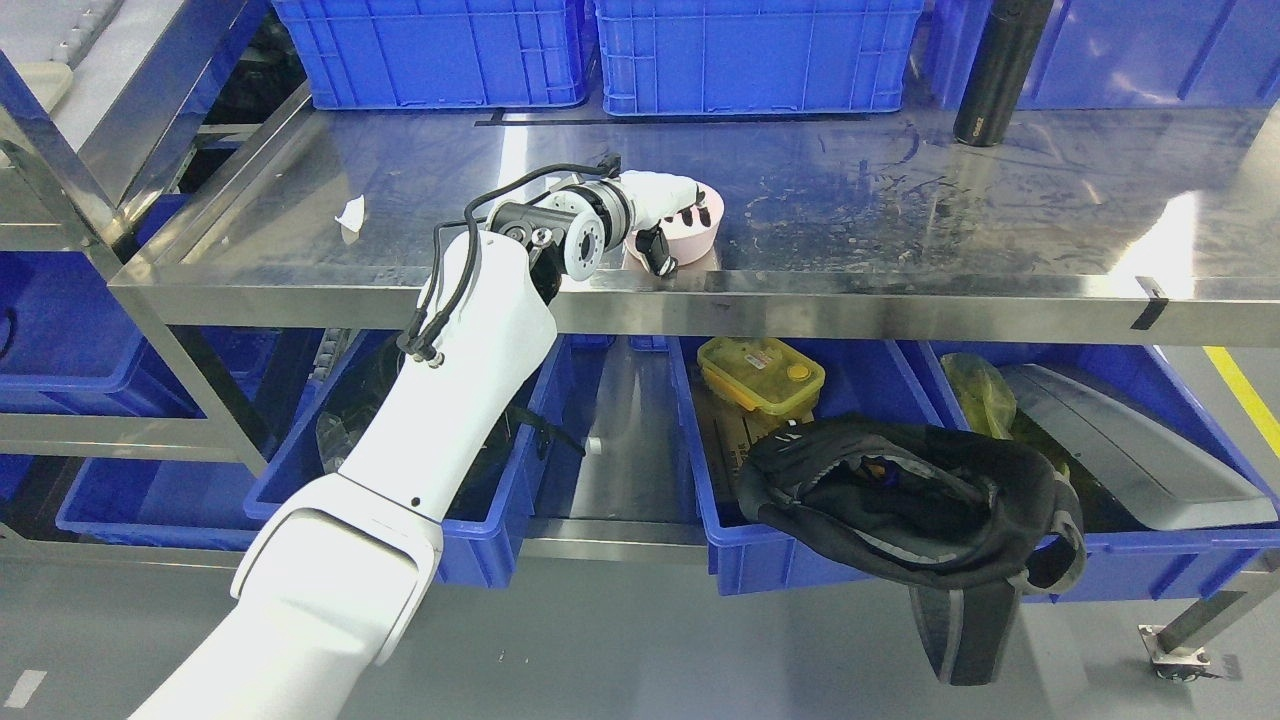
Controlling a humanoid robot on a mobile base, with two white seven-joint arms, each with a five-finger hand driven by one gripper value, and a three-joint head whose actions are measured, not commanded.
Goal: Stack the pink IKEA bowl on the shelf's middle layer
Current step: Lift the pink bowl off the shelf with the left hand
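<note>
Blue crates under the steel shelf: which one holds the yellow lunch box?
The blue crate just right of the left arm, below the pink bowl. The yellow lunch box lies at its back, and a black bag droops over its front edge.

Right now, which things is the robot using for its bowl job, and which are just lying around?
For the job:
- round pink plastic bowl
- white left hand, gripping the bowl
- shiny steel shelf

Just lying around:
- tall black bottle
- crumpled white paper scrap
- yellow lidded lunch box
- black bag
- blue plastic crates
</note>
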